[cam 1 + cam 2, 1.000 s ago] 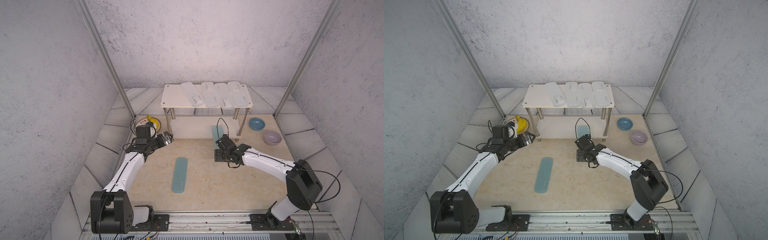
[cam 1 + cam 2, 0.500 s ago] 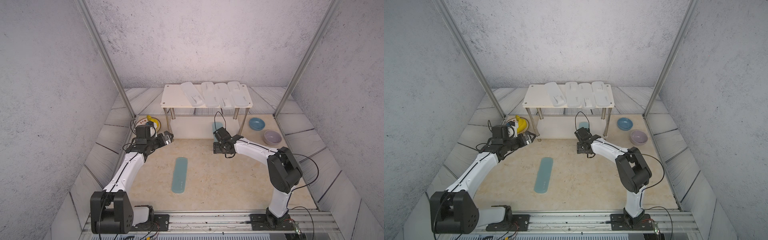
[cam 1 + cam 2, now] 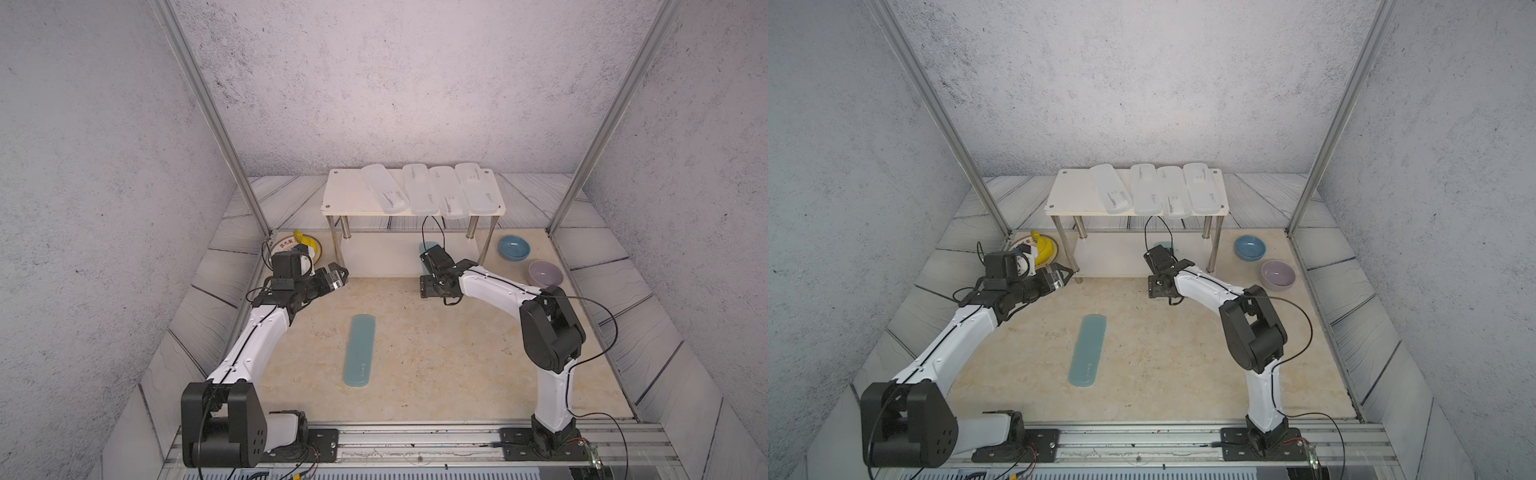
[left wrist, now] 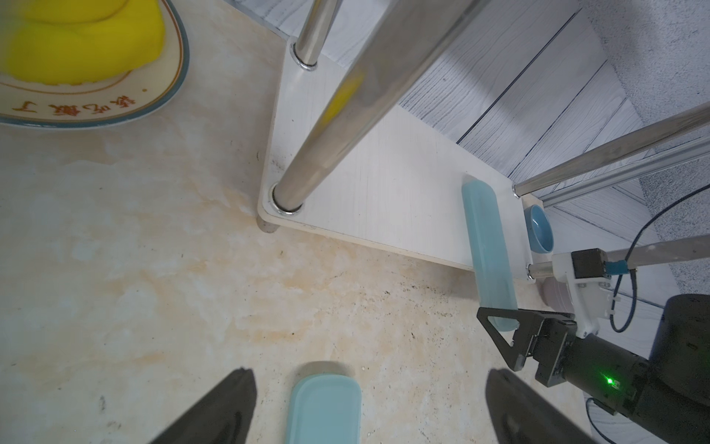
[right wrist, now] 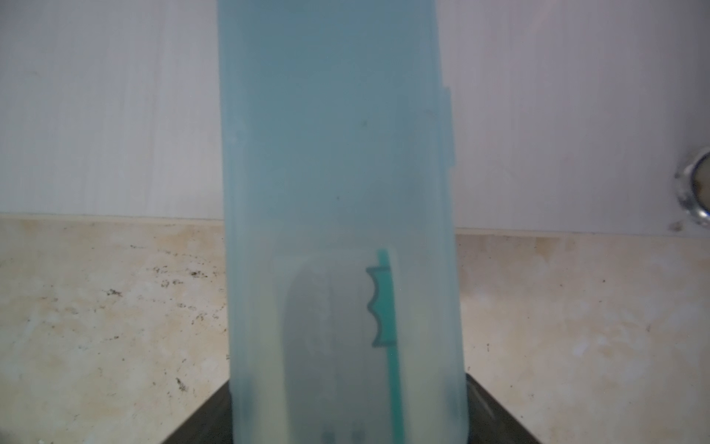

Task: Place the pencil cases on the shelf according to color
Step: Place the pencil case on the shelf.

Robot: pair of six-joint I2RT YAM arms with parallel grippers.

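On the shelf's (image 3: 347, 195) top board I count four white pencil cases (image 3: 419, 189) lying side by side, with the board's left part bare. Below, a teal pencil case (image 4: 486, 246) lies with its far part on the lower board, close to the front right post (image 3: 484, 245). Its near end sticks out past the board's front edge over the table (image 3: 436, 353).

My right hand (image 3: 430, 255) is at that near end. In the right wrist view the case (image 5: 338, 153) runs straight out between the two fingers, one dark finger (image 5: 484, 399) just beside each long edge. I cannot tell whether they pinch it or stand a hair off.

The second teal pencil case (image 3: 360, 350) lies flat on the table, well apart from the shelf and nearer my left arm. My left hand (image 3: 341, 273) hangs just by the shelf's front left post with its fingers spread wide and nothing between them.

A plate (image 4: 169, 88) with something yellow on it sits left of the shelf. A blue bowl (image 3: 514, 247) and a purple bowl (image 3: 545, 274) sit to the right.
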